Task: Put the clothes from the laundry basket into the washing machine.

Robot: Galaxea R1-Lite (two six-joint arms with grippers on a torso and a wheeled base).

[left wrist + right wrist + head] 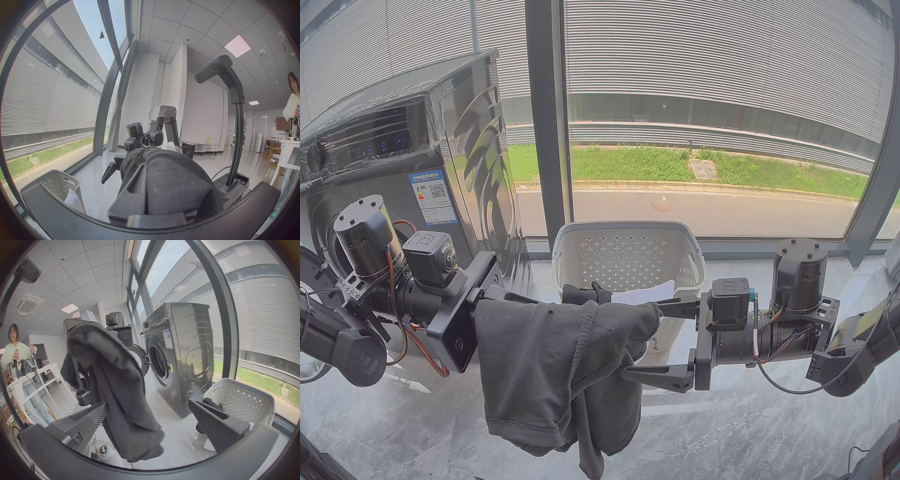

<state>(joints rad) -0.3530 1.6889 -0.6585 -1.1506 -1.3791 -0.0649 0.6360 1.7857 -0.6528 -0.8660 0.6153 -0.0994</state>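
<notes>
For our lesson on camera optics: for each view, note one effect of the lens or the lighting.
Head view: daylight enters through the window behind, and the glossy side of the washing machine mirrors the outdoors. Left wrist view: the straight window frame bows into a curve inside a dark round border. Right wrist view: the window frame curves likewise, within the same dark border.

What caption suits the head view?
Dark grey garment hangs from left gripper before white perforated plastic basket; right gripper open.
</notes>
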